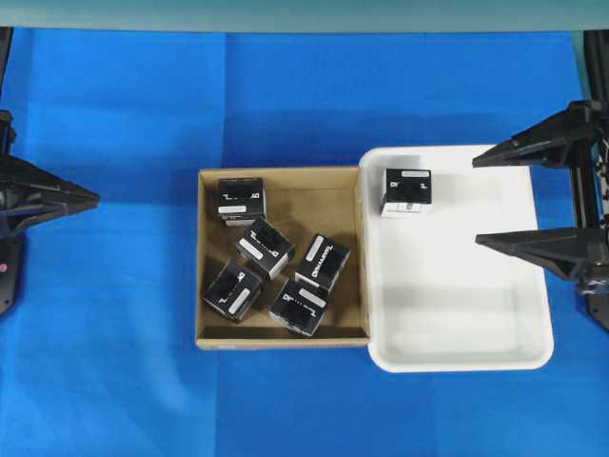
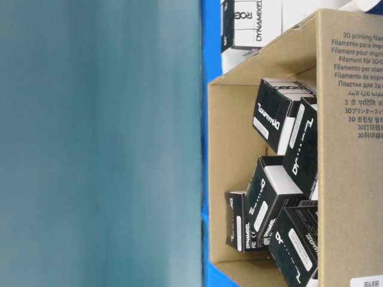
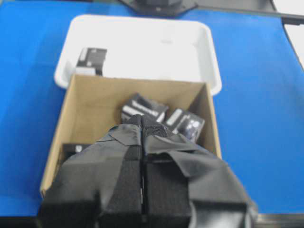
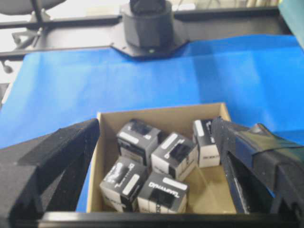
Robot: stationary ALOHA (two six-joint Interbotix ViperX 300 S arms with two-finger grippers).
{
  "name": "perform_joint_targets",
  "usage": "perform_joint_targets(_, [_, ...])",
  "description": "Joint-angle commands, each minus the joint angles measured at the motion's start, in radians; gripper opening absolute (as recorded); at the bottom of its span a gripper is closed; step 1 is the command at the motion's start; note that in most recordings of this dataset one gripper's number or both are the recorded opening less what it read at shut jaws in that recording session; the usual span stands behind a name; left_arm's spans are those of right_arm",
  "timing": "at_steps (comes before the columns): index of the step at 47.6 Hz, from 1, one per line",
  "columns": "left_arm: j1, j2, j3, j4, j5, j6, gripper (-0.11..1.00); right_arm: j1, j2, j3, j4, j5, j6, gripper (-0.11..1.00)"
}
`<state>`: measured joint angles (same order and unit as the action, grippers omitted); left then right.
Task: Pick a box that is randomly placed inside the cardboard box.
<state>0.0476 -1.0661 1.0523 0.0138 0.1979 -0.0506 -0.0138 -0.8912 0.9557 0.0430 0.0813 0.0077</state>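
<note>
The brown cardboard box [image 1: 203, 257] sits at mid-table and holds several black cartons with white labels, among them one at the back left [image 1: 241, 200] and one at the middle [image 1: 265, 247]. They also show in the right wrist view [image 4: 173, 154] and the table-level view [image 2: 275, 113]. My left gripper [image 1: 95, 200] is shut and empty, off to the left of the cardboard box; its tips [image 3: 141, 118] point at it. My right gripper [image 1: 478, 201] is open and empty, above the right part of the white tray.
A white plastic tray [image 1: 533, 286] adjoins the cardboard box on the right and holds one black carton [image 1: 406, 190] in its back left corner. Blue cloth [image 1: 114, 362] covers the table all round.
</note>
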Motion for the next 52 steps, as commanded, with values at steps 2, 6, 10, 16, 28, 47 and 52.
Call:
perform_joint_targets(2, [0.000,0.009,-0.018,0.003,-0.018,0.012,-0.07,0.000,0.000,-0.006,0.003,-0.011,0.002,0.99])
perform_joint_targets(6, [0.000,0.009,-0.018,0.003,-0.017,0.020,-0.07,0.000,0.000,-0.003,0.003,-0.011,0.002,0.99])
perform_joint_targets(10, [0.000,0.009,-0.018,0.002,-0.018,0.020,-0.07,0.000,0.002,0.000,0.003,-0.011,0.002,0.99])
perform_joint_targets(16, [-0.002,0.009,-0.018,0.003,-0.018,0.020,-0.07,0.000,0.002,0.003,0.003,-0.011,0.002,0.99])
perform_joint_targets(28, [-0.002,0.011,-0.018,0.003,-0.028,0.025,-0.07,0.000,0.000,0.012,0.003,-0.011,0.002,0.99])
perform_joint_targets(47, [-0.003,0.009,-0.017,0.003,-0.048,0.023,-0.07,0.000,0.000,0.014,0.003,-0.011,0.005,0.99])
perform_joint_targets(52, [-0.003,0.009,-0.018,0.003,-0.046,0.023,-0.07,0.000,0.002,0.014,0.003,-0.011,0.005,0.99])
